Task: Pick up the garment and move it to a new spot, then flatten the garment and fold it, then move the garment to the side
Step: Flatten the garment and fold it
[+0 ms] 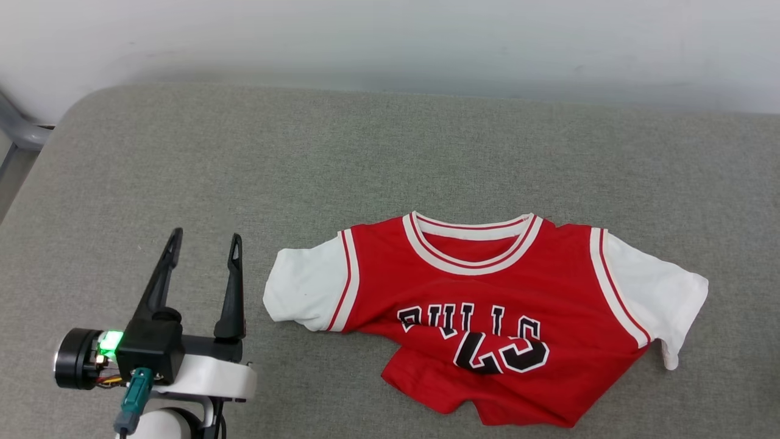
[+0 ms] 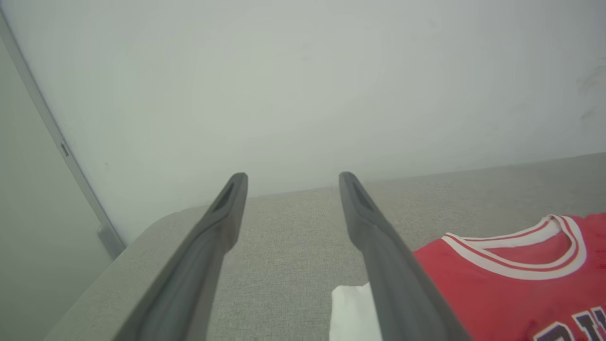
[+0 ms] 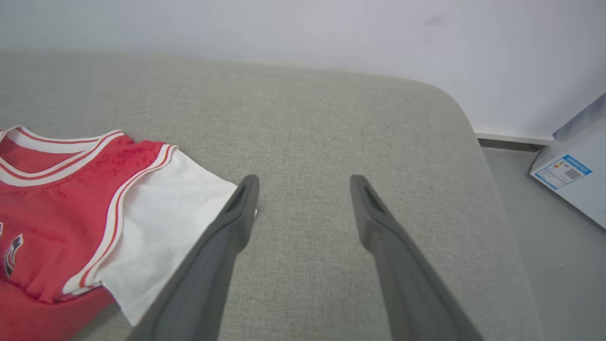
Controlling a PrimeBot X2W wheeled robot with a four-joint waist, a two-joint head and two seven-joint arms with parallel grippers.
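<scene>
The garment (image 1: 481,286), a red jersey with white short sleeves, striped trim and black lettering, lies front up on the grey cushioned surface (image 1: 365,152), right of centre. Its lower hem is bunched and crumpled below the number. My left gripper (image 1: 206,241) stands open just left of the garment's white sleeve, holding nothing. In the left wrist view the left gripper (image 2: 292,177) has its fingers apart, with the garment (image 2: 511,289) at the lower right. My right gripper (image 3: 304,180) is open over bare fabric, just right of the garment's other white sleeve (image 3: 165,213).
A pale wall (image 1: 390,42) runs behind the surface. The surface's rounded left corner (image 1: 79,110) meets a grey metal frame (image 1: 18,131). In the right wrist view the surface's right edge drops to a floor with a white labelled box (image 3: 573,175).
</scene>
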